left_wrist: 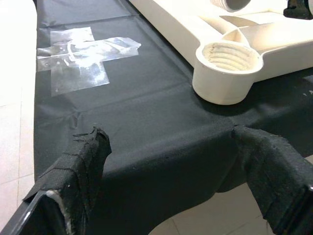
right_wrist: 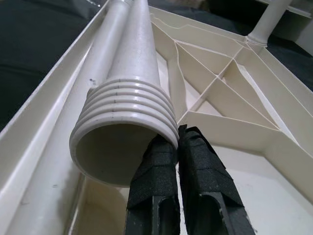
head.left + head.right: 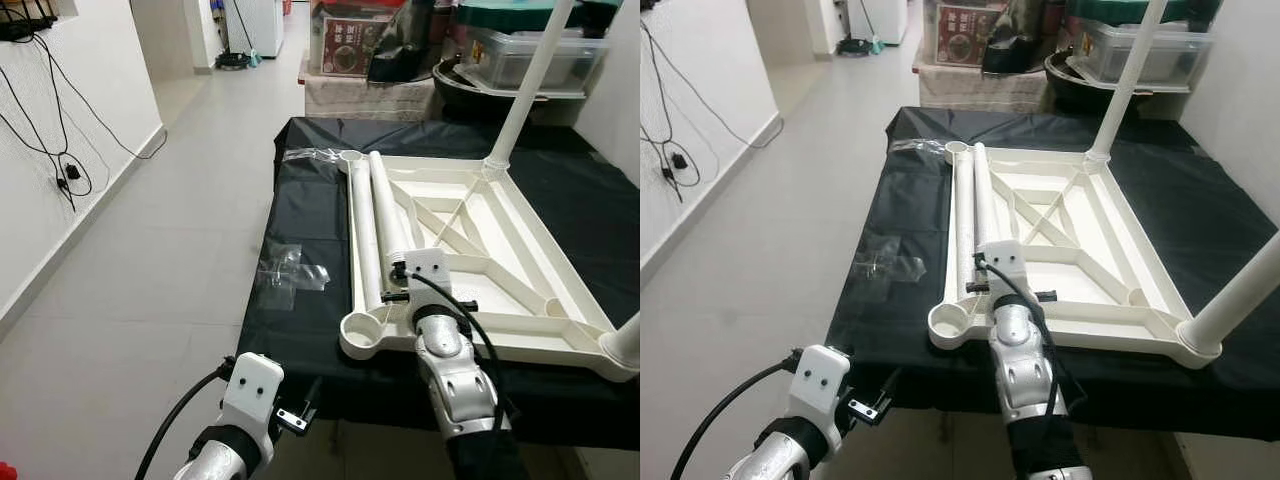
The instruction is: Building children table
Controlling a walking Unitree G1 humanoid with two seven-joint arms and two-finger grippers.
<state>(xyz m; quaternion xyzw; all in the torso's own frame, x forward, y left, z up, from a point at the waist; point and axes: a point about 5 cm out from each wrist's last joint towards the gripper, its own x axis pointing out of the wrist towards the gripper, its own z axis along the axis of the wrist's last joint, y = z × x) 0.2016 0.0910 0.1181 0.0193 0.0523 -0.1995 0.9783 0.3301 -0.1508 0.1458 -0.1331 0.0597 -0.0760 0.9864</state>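
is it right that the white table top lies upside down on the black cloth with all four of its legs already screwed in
Not quite. The white table top does lie upside down on the black cloth, but only two legs stand in it; the near threaded socket is empty in the left wrist view, and a loose threaded leg lies inside.

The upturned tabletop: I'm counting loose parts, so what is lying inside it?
Two loose white legs lie side by side in the upturned tabletop, along its left rim. The right gripper is at the threaded end of one. The arm hides whatever lies beneath it.
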